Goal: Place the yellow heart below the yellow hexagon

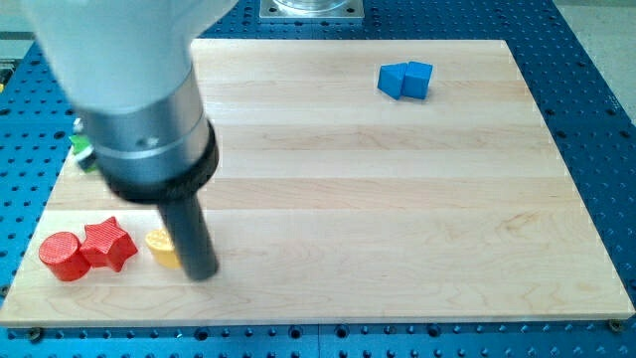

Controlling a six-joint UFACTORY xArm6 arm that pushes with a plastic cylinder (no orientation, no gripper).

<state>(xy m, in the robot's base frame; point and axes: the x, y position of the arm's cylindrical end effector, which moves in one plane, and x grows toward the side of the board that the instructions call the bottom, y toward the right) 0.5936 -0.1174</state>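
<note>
My tip (202,273) rests on the wooden board (397,199) at the lower left. A yellow block (161,247) lies right against the rod's left side, partly hidden by it; its shape cannot be made out. No second yellow block shows; the arm's body covers the upper left of the board. A red star (109,244) sits just left of the yellow block, and a red cylinder (63,256) lies left of the star, touching it.
Two blue blocks (405,80) sit together near the top of the board, right of centre. A bit of a green block (79,146) peeks out behind the arm at the left edge. A blue perforated table surrounds the board.
</note>
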